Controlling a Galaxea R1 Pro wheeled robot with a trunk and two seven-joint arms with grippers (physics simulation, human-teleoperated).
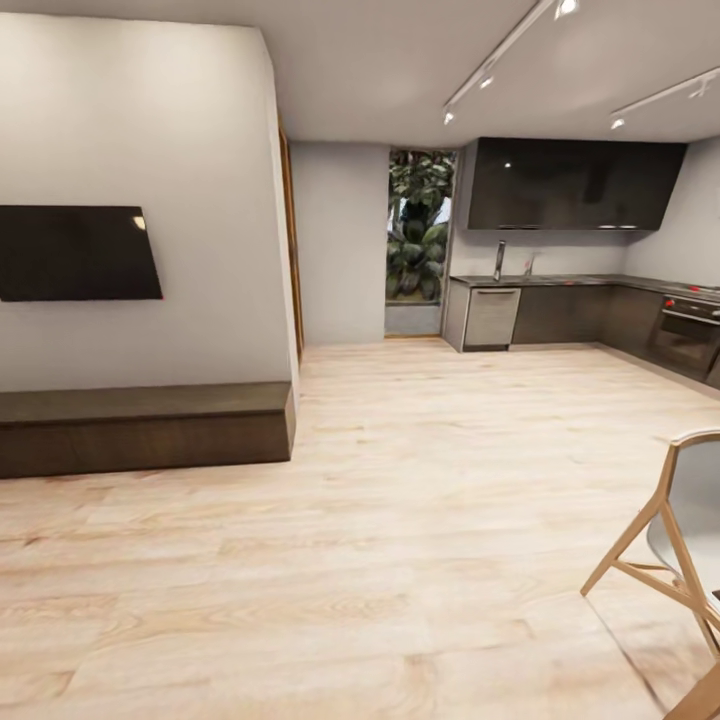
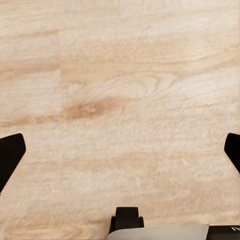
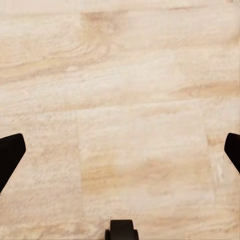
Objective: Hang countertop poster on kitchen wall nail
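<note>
Where wood floor (image 1: 400, 520) spreads, kitchen countertop (image 1: 560, 281) beyond

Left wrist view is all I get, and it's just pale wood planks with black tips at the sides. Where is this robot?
Observer: In an open room. The head view shows a kitchen countertop at the far right, across a wooden floor.
Operator: Is anything held in the other gripper?
Observer: No. The right gripper has its fingers spread wide, with bare floor between them.
Operator: Any furniture nearby?
Observer: A wooden chair stands close at the right; a dark TV hangs on the left wall above a low bench.
Operator: Can you spot the poster?
Observer: Not from here; the counter is too far to tell.
</note>
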